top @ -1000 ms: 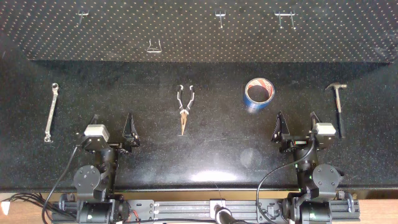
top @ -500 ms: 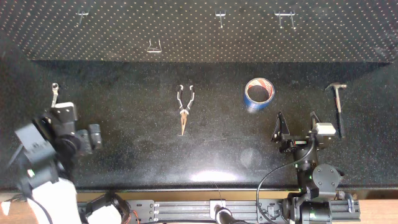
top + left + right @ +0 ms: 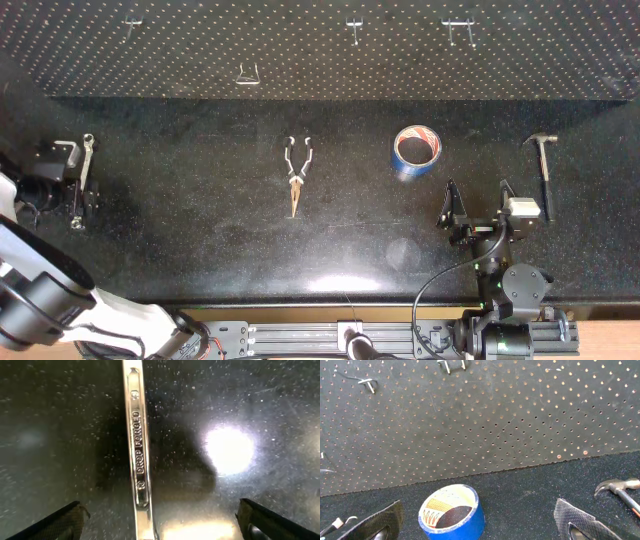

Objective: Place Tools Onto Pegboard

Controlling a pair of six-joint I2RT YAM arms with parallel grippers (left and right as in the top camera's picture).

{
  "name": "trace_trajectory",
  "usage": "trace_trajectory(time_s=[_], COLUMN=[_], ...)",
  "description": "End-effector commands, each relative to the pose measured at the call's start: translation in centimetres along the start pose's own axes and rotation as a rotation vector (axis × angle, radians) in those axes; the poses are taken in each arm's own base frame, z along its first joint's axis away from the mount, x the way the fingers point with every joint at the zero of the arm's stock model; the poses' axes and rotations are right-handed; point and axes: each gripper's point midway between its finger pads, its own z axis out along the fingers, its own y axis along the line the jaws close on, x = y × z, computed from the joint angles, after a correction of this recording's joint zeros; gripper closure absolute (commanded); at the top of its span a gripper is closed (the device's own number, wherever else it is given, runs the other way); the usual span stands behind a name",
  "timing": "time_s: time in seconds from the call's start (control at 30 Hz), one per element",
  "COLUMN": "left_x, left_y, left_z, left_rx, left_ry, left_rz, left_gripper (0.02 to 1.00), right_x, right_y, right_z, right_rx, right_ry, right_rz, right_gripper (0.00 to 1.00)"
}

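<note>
A silver wrench (image 3: pixel 87 150) lies at the table's far left, and its shaft (image 3: pixel 137 445) runs between my left gripper's fingers. The left gripper (image 3: pixel 76 199) (image 3: pixel 160 527) hangs open low over the wrench, one finger on each side. Needle-nose pliers (image 3: pixel 297 176) lie at the centre, a blue tape roll (image 3: pixel 416 150) (image 3: pixel 451 512) right of them, and a hammer (image 3: pixel 543 165) (image 3: pixel 620 487) at the far right. My right gripper (image 3: pixel 478 202) (image 3: pixel 480 530) is open and empty near the front edge, facing the tape. The black pegboard (image 3: pixel 320 60) (image 3: pixel 510 425) stands along the back.
Metal hooks stick out of the pegboard: a wire bracket (image 3: pixel 248 73), a single hook (image 3: pixel 353 28), a double hook (image 3: pixel 458 30) and one at the far left (image 3: pixel 131 22). The black table (image 3: pixel 200 240) is bare between the tools.
The left arm has swung from its rest spot near the front out to the far left and lowered its open gripper over the wrench. The right arm has stayed put.
</note>
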Motion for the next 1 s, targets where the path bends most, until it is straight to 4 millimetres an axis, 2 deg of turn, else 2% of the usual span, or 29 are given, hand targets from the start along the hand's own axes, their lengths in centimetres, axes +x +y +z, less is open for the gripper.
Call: trace_trajectory(time_s=[0.03, 0.13, 0.27, 0.37, 0.47, 0.6, 0.63, 0.67, 0.7, 0.73, 0.8, 0.87, 0.9, 0.97, 1.0], left_x=[0.2, 0.2, 1.6, 2.0, 0.4, 1.4, 1.7, 1.7, 1.7, 2.3, 3.2, 3.3, 2.5, 0.1, -0.7], left_y=[0.1, 0.4, 0.6, 1.3, 0.1, -0.6, -0.4, -0.4, -0.4, -0.9, -1.7, -1.8, -1.4, -0.7, -2.7], left_z=[1.8, 2.7, 4.4, 4.3, 4.9, 5.8, 5.8, 5.8, 5.9, 6.2, 6.9, 6.8, 5.3, -1.2, -4.9], left_rx=[0.038, 0.04, 0.044, -0.001, -0.012, 0.002, -0.013, -0.013, -0.012, 0.001, 0.014, 0.012, -0.024, -0.154, -0.207], left_ry=[0.019, 0.022, 0.093, 0.129, 0.119, 0.136, 0.152, 0.152, 0.153, 0.167, 0.181, 0.181, 0.143, -0.028, -0.137], left_rz=[-0.011, -0.012, -0.036, -0.037, -0.022, -0.043, -0.056, -0.056, -0.056, -0.058, -0.06, -0.086, -0.135, -0.304, -0.336], left_gripper=[0.04, 0.042, 0.042, 0.04, 0.045, 0.064, 0.244, 0.546, 0.643, 0.989, 0.991, 0.991, 0.991, 0.991, 0.987], right_x=[0.1, 0.1, 0.1, 0.1, 0.1, 0.1, 0.1, 0.1, 0.1, 0.1, 0.1, 0.1, 0.1, 0.1, 0.1], right_y=[-0.1, -0.1, -0.1, -0.1, -0.1, -0.1, -0.1, -0.1, -0.1, -0.1, -0.1, -0.1, -0.1, -0.1, -0.1], right_z=[0.0, 0.0, 0.0, 0.0, 0.0, 0.0, 0.0, 0.0, 0.0, 0.0, 0.0, 0.0, 0.0, 0.0, 0.0], right_rx=[0.004, 0.005, 0.005, 0.005, 0.005, 0.005, 0.004, 0.005, 0.005, 0.005, 0.005, 0.005, 0.005, 0.005, 0.004], right_ry=[-0.001, -0.001, -0.001, -0.001, -0.001, -0.001, -0.001, -0.001, -0.001, -0.001, -0.001, -0.001, -0.001, -0.001, -0.001], right_rz=[0.008, 0.008, 0.008, 0.008, 0.008, 0.008, 0.008, 0.008, 0.008, 0.008, 0.008, 0.008, 0.008, 0.008, 0.008], right_gripper=[0.014, 0.014, 0.014, 0.014, 0.012, 0.014, 0.014, 0.014, 0.014, 0.014, 0.014, 0.014, 0.014, 0.014, 0.012])
